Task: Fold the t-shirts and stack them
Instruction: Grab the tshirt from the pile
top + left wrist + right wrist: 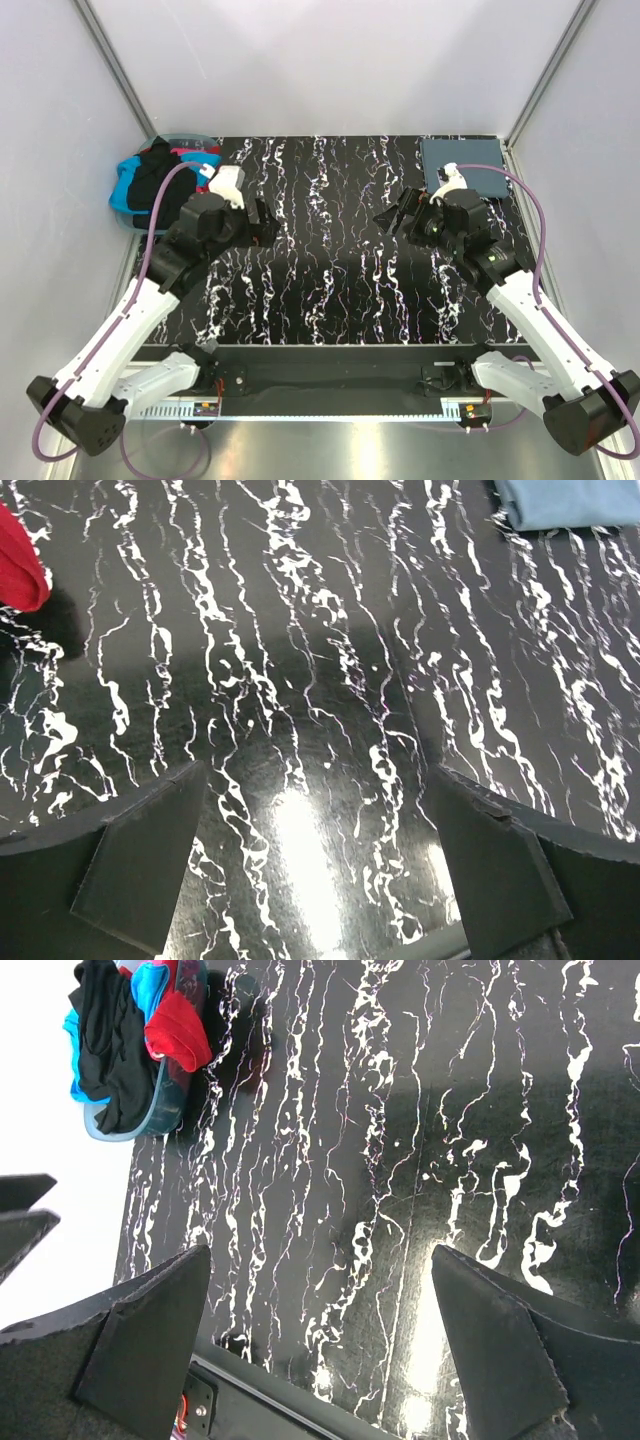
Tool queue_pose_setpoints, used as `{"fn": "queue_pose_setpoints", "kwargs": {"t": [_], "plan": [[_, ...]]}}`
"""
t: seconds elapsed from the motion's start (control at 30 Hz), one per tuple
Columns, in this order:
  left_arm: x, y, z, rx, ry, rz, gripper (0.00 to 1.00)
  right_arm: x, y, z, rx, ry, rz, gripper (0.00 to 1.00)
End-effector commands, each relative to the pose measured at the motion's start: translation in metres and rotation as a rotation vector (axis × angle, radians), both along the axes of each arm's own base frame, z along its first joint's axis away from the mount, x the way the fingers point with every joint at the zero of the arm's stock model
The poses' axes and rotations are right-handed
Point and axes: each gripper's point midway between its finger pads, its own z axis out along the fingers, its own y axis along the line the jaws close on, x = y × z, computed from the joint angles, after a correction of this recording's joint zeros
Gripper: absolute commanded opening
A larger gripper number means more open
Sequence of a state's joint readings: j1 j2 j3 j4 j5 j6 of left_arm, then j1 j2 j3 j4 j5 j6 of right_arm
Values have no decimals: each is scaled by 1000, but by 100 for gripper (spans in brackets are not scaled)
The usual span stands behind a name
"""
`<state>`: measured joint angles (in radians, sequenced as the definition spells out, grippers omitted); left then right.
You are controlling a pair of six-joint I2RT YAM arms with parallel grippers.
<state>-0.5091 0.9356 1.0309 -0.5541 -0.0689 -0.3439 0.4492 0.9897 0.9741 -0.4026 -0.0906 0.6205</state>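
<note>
Left wrist, red t-shirt (18,565) well clear of jaws

A robot lab booth is indicated by plain white walls (330,60), metal posts (112,62) and arms (130,320) bolted to a marbled table (330,280).

plain pale walls (330,60) enclose a glossy black white-veined table (330,290) catching bright glare.

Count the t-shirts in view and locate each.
4. The folded blue-grey t-shirt lies far right on the table; the black t-shirt, cyan t-shirt and red t-shirt are heaped in the tub, far left. Others may be hidden.
</note>
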Motion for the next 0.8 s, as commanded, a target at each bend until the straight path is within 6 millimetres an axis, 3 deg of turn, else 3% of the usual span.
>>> {"fn": "queue_pose_setpoints", "kwargs": {"t": [0.0, 0.1, 0.23, 0.3, 0.33, 0.37, 0.4, 0.53, 0.63, 0.73, 0.77], "plan": [[22, 5, 31, -27, -89, 87, 99, 0, -1, 22, 3, -80, 15, 100], [35, 11, 29, 6, -114, 139, 99, -2, -1, 24, 3, -92, 20, 100], [74, 31, 28, 141, -175, 254, 99, -3, -6, 27, -1, -132, 6, 100], [91, 54, 28, 201, -139, 339, 98, -3, -5, 29, 14, -156, 7, 100], [107, 76, 14, 222, -81, 402, 96, -5, -4, 33, 25, -171, 15, 100], [113, 83, 11, 204, -54, 416, 92, -4, -4, 38, 39, -191, 16, 100], [121, 94, 21, 191, -60, 452, 91, -5, -3, 36, 45, -194, 21, 100], [143, 170, 13, 240, -21, 684, 91, -10, 0, 42, 85, -222, 35, 100], [153, 220, -16, 267, 63, 836, 85, -13, 4, 44, 111, -241, 59, 100], [168, 249, -47, 226, 146, 874, 82, -13, 2, 42, 105, -251, 57, 100], [174, 250, -53, 202, 162, 853, 80, -13, 3, 42, 101, -255, 59, 100]]}}
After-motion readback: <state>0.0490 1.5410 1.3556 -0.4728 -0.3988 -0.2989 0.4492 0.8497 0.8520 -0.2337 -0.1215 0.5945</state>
